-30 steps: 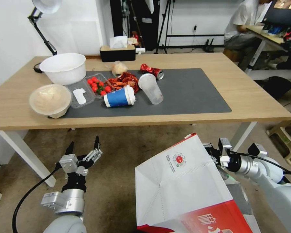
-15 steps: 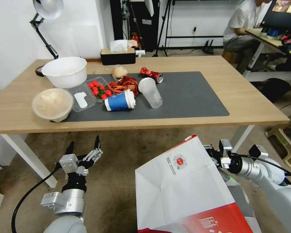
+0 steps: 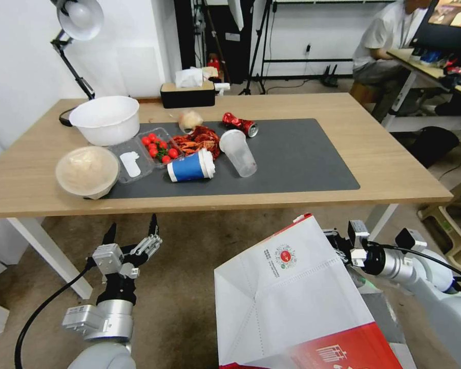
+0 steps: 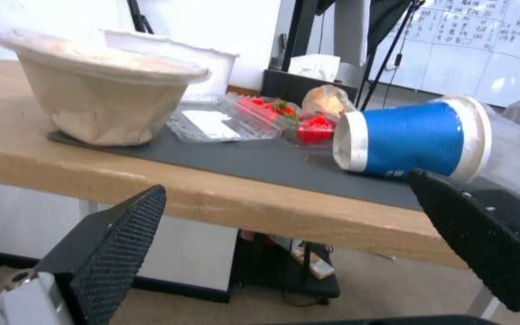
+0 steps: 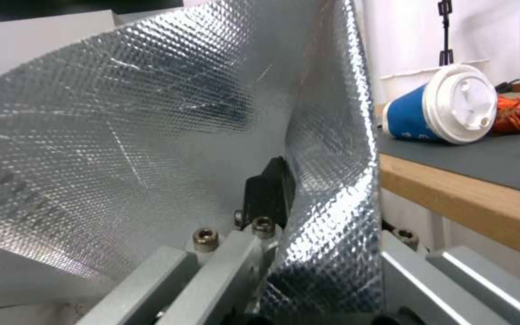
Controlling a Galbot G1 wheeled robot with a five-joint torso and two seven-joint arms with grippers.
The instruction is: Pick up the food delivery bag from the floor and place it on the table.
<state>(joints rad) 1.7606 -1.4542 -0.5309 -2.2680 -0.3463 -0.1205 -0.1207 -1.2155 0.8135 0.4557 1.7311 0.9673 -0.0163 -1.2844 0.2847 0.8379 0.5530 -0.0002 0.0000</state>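
1 right gripper (image 5: 284, 212) clamps food delivery bag (image 5: 151, 113) foil.

Food delivery bag (image 3: 292, 297): white outside, red band along bottom, small round red logo; silver foil lining (image 5: 151, 113) with fine embossed grid. Table (image 3: 394, 159): light wood top, white legs, dark grey mat (image 3: 292, 154). On mat: blue cup (image 3: 189, 166) with white lid, red tomatoes (image 3: 159, 146), crushed red can (image 3: 239, 124), white bowl (image 3: 105, 119). Floor (image 3: 189, 287): beige-brown, darker stains.
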